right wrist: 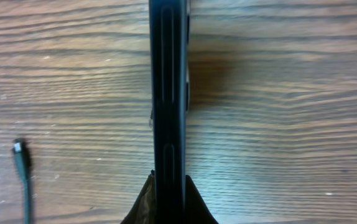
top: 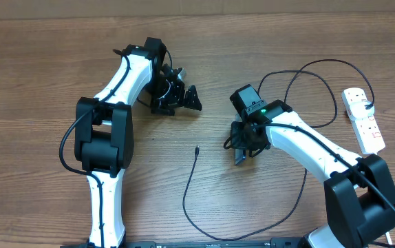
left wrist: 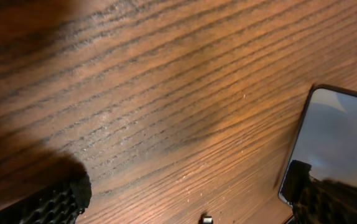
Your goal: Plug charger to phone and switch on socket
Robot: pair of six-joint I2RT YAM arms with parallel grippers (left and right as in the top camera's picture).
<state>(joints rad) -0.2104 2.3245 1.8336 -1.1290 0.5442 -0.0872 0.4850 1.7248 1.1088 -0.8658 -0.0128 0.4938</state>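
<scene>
Right wrist view puts the phone (right wrist: 169, 106) straight up the middle of the picture, turned on its long edge so that only its dark side rail shows. My right claw (top: 243, 146) is pinching it, one finger on each flat face, at the lower end of that rail. I cannot tell whether the phone's lower edge touches the table (top: 46, 55) or hangs just above it. From overhead it is only a thin dark sliver poking out under my right claw, near the middle of the table. My left wrist camera catches its pale screen at the right side of its picture.

To the left of the phone, and apart from it, the small connector tip of the charger (top: 185, 200) lies on the wood. From the tip the thin black cable runs toward my base, curves along the near edge and passes behind my right arm. More black loops show on the far side of that arm and lead to a black plug in the socket (top: 366, 127). The socket is a white strip lying at the right edge of the table, well apart from the phone.

My left claw (top: 182, 103) is spread wide with nothing between its fingers. It sits farther out on the left, well apart from both the phone and the connector tip.
</scene>
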